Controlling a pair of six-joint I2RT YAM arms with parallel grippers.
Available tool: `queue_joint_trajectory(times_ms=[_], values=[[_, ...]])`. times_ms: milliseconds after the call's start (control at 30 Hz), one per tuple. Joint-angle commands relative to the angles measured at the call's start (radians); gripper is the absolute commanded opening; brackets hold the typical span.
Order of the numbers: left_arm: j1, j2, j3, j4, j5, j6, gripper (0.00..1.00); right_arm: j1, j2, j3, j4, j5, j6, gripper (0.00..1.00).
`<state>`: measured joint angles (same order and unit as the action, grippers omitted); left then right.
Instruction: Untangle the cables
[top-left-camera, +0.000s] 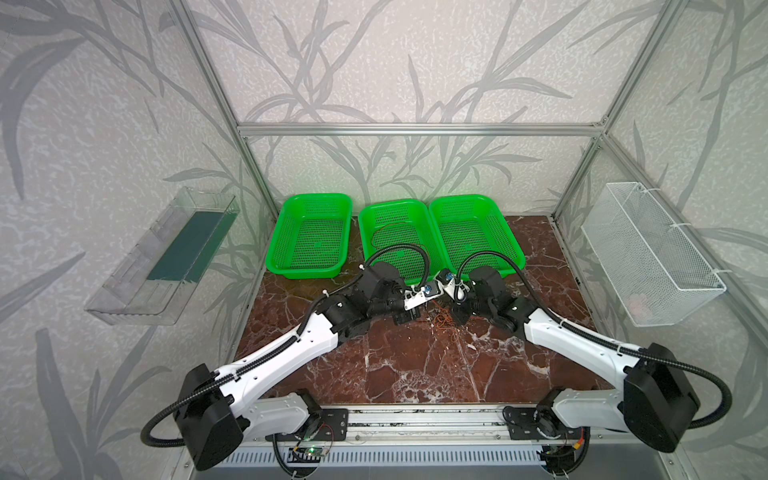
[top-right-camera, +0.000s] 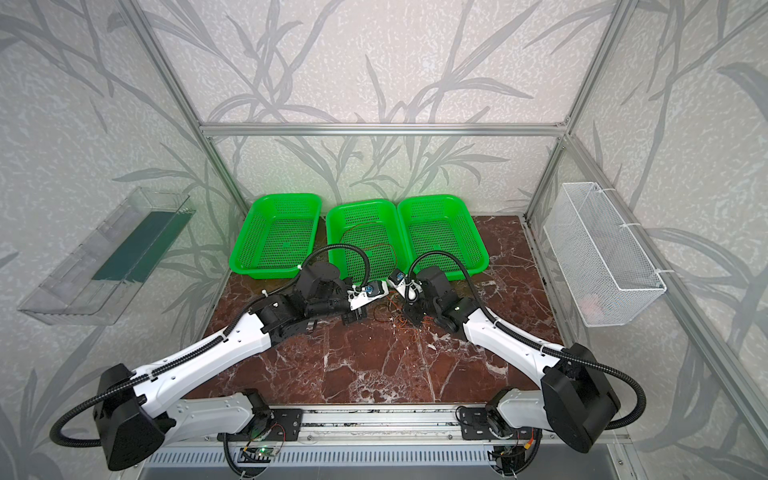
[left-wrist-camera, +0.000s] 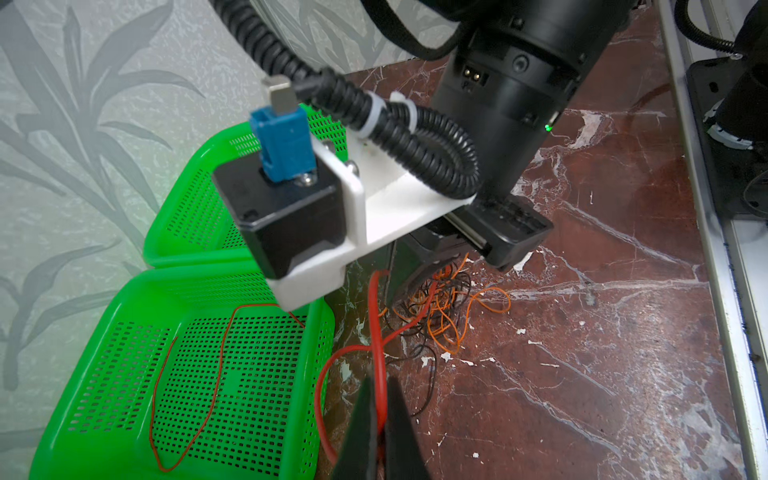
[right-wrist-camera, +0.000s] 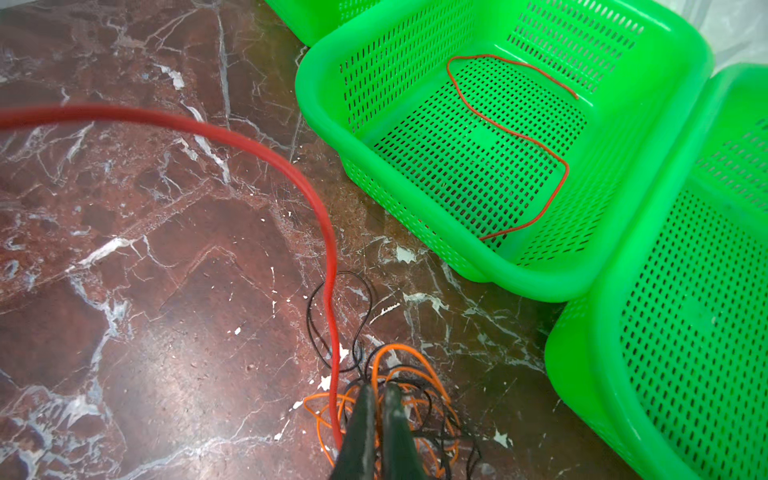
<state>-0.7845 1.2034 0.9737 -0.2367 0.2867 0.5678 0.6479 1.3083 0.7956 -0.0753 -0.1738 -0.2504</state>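
The cables form a tangle (top-left-camera: 442, 320) (top-right-camera: 405, 322) of thin orange and black wires on the marble table between both arms. In the left wrist view my left gripper (left-wrist-camera: 381, 384) is shut on a thick red cable (left-wrist-camera: 376, 316), which runs from the fingers into the tangle (left-wrist-camera: 440, 307). In the right wrist view my right gripper (right-wrist-camera: 378, 388) is shut on an orange cable in the pile (right-wrist-camera: 419, 399). The red cable (right-wrist-camera: 328, 249) arcs past it on one side. Another thin red cable (right-wrist-camera: 552, 166) (left-wrist-camera: 216, 374) lies in the middle green basket (top-left-camera: 392, 204).
Three green mesh baskets stand in a row at the back: left (top-left-camera: 316, 197), middle, right (top-left-camera: 461, 198). A white wire basket (top-left-camera: 652, 253) hangs on the right wall and a clear tray (top-left-camera: 166, 253) on the left wall. The arms' wrists nearly meet over the tangle.
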Motion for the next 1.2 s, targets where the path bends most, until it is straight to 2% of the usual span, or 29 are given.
queue_joint_trajectory(times_ms=[0,100,133,200,267,333,467,600,733,900,1067,1167], values=[[0.003,-0.03,0.021,0.035,0.009,-0.031,0.15,0.001,-0.018,-0.002,0.005,0.017,0.015,0.0],[0.012,-0.042,0.003,0.072,-0.008,-0.076,0.46,-0.021,-0.05,-0.018,0.031,-0.026,0.047,0.0],[0.015,-0.05,-0.008,0.09,-0.018,-0.094,0.53,-0.033,-0.06,-0.027,0.042,-0.043,0.062,0.0],[0.025,-0.075,-0.042,0.136,-0.037,-0.134,0.64,-0.059,-0.081,-0.045,0.069,-0.074,0.095,0.0],[0.039,-0.109,-0.084,0.188,-0.052,-0.183,0.78,-0.083,-0.101,-0.061,0.086,-0.1,0.122,0.0],[0.054,-0.139,-0.12,0.222,-0.056,-0.227,0.86,-0.099,-0.118,-0.071,0.095,-0.116,0.136,0.0],[0.093,-0.162,-0.189,0.287,-0.009,-0.336,0.86,-0.109,-0.146,-0.08,0.111,-0.152,0.14,0.0],[0.113,-0.096,-0.249,0.425,0.08,-0.453,0.77,-0.11,-0.161,-0.093,0.148,-0.181,0.145,0.0],[0.1,0.025,-0.229,0.51,0.16,-0.497,0.7,-0.11,-0.169,-0.115,0.191,-0.22,0.163,0.0],[0.098,0.132,-0.247,0.719,0.18,-0.557,0.68,-0.11,-0.179,-0.129,0.209,-0.233,0.168,0.0],[0.094,0.225,-0.228,0.799,0.214,-0.601,0.66,-0.11,-0.176,-0.131,0.219,-0.236,0.174,0.0],[0.085,0.278,-0.206,0.8,0.204,-0.599,0.59,-0.11,-0.175,-0.131,0.224,-0.225,0.178,0.0]])
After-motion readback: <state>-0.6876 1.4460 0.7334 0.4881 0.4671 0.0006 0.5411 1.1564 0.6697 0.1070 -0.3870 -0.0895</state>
